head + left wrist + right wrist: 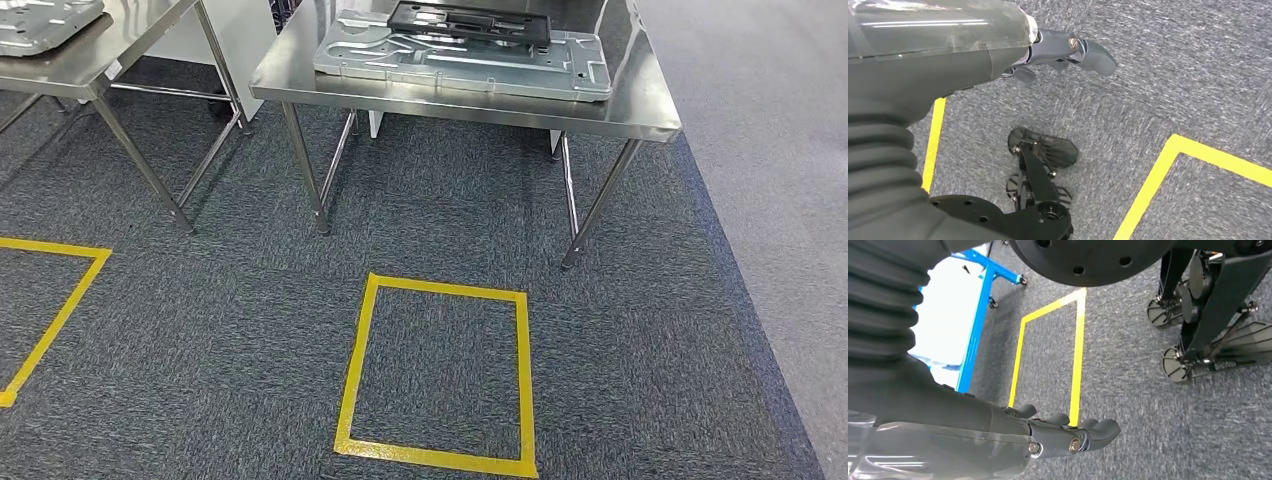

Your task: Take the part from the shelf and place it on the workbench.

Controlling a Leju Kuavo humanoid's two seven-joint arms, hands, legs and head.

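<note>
In the head view, nearest the camera, a yellow tape square [437, 375] lies on the grey carpet [640, 380] at the lower centre of the frame. A corner of a second yellow tape outline [55, 305] runs along the left edge. Beyond the square, in the upper centre, stands a steel worktop [655, 105] on thin metal legs. On it lies a flat silver stamped metal part [460, 62], and a black rectangular frame [470, 20] rests on the far portion of that part, partly cut off by the top edge. In the upper left corner a second worktop [90, 65] carries another silver metal panel [45, 20], also cut by the frame edge.

In the left wrist view the left hand [1068, 52] hangs above the carpet, holding nothing, its dark fingers loosely extended near the upper centre of the frame. In the right wrist view the right hand [1073, 432] sits at the lower centre, also holding nothing, fingers slightly curled but apart, over the carpet and a yellow tape line [1078, 355]. A blue metal frame on castors [980, 315] stands at the upper left of that frame.
</note>
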